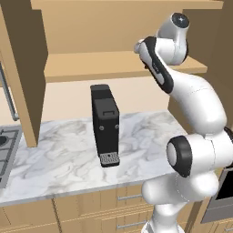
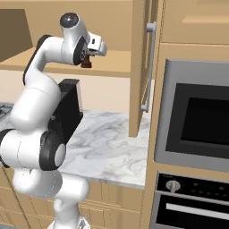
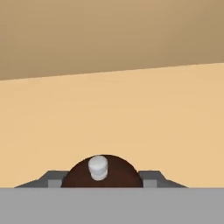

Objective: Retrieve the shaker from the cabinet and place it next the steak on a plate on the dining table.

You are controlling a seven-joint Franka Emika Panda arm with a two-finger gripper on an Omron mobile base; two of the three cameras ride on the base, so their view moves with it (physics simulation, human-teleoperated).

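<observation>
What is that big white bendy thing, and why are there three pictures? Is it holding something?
The white bendy thing is a robot arm in a pretend kitchen. At its tip is a grabber called the end effector.

Two pictures come from cameras riding behind the arm, one on its left and one on its right, so they show the same place from two sides. The third comes from a camera on the hand itself, looking along the fingers.

The arm is reaching up into the wooden cabinet. Its end effector is shut on a small dark brown shaker. In the hand picture you see the shaker's round brown top with a little pale knob, squeezed between two grey fingers.

Below, on the marble counter, stands a black coffee machine.
</observation>
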